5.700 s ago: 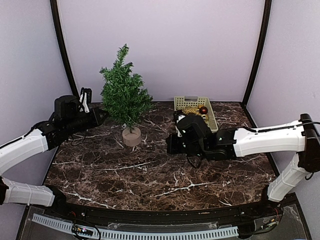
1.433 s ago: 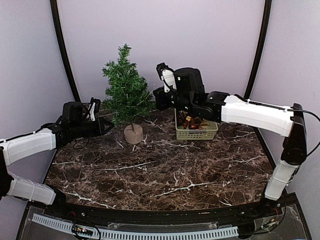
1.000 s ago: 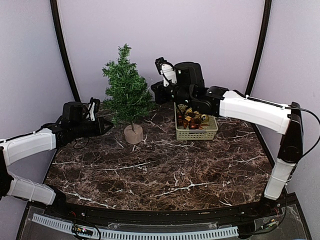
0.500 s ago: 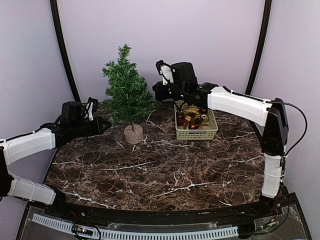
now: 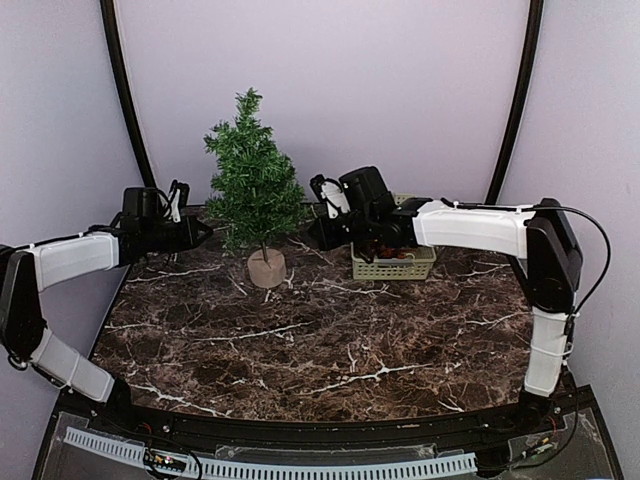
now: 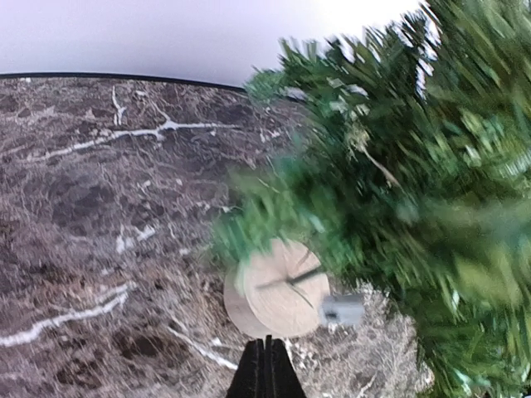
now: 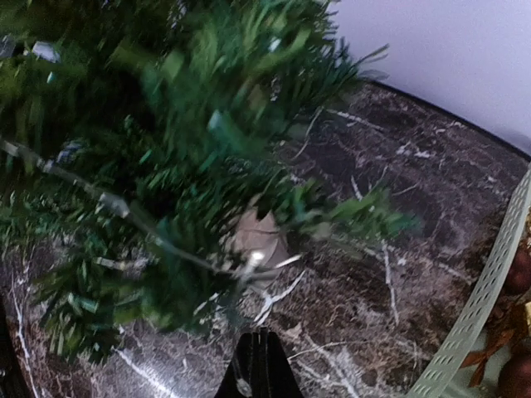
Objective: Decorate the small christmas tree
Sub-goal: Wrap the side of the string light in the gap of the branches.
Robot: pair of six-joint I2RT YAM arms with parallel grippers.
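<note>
Two grippers flank the small dark-green artificial christmas tree (image 5: 253,185); it stands upright on its round tan stump-like base (image 5: 265,271), at the back-left part of the dark brown marble-patterned table (image 5: 330,350), close to the lilac rear wall (image 5: 400,90). The left gripper (image 5: 205,232) points at the tree from the left, its tip just at the edge of the lowest branches; in the left wrist view its two black fingers (image 6: 267,369) lie pressed together into one narrow wedge, closed, with the tan base straight ahead of them and blurred green needles filling the right half of that view. The right gripper (image 5: 318,236) points at the tree from the right, level with the lower branches, between the tree and a pale yellow-green plastic basket with slotted walls (image 5: 395,266); its jaws too are shut tight, meeting in a point at the bottom of the right wrist view; whether anything thin is caught between them is too small to tell; ahead of them hang blurred branches, with the tan base glimpsed through the needles. The basket stands on the table to the right of the tree, near it but apart; dark red round baubles (image 7: 516,272) lie inside it, just past its slotted rim.
</note>
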